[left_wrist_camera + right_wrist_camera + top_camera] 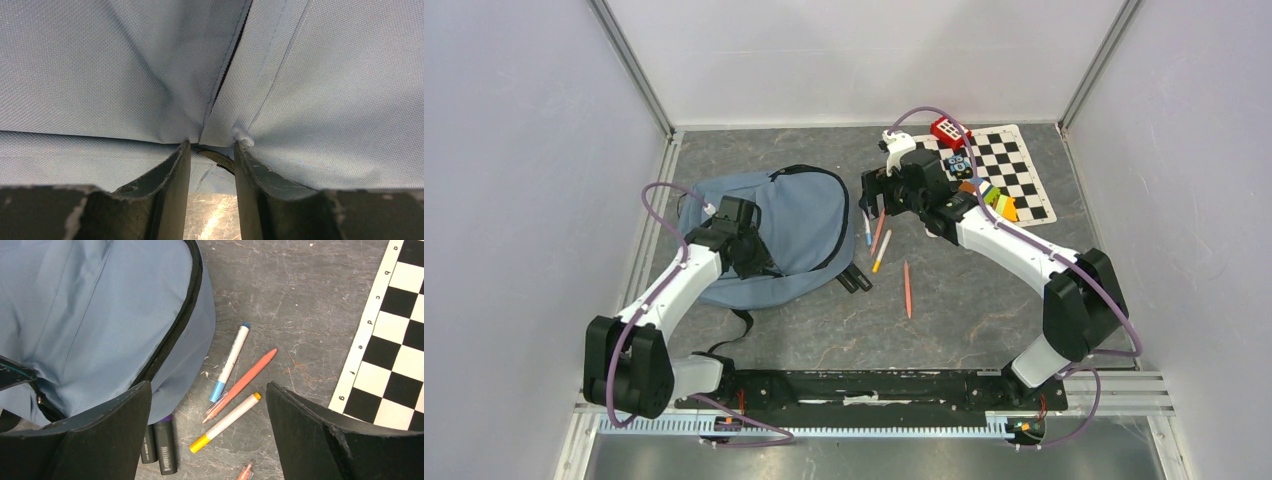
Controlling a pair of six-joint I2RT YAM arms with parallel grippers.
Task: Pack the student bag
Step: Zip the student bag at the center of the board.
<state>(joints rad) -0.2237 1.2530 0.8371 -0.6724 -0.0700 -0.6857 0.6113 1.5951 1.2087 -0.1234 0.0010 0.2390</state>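
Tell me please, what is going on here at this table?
Two robot arms are working on a bag that lies flat on the table. The left hand is closing on a fold of the bag's fabric. The right hand is open and hovers over three pens lying beside the bag. A fourth pen lies apart, nearer the arms. No pen is picked up yet.
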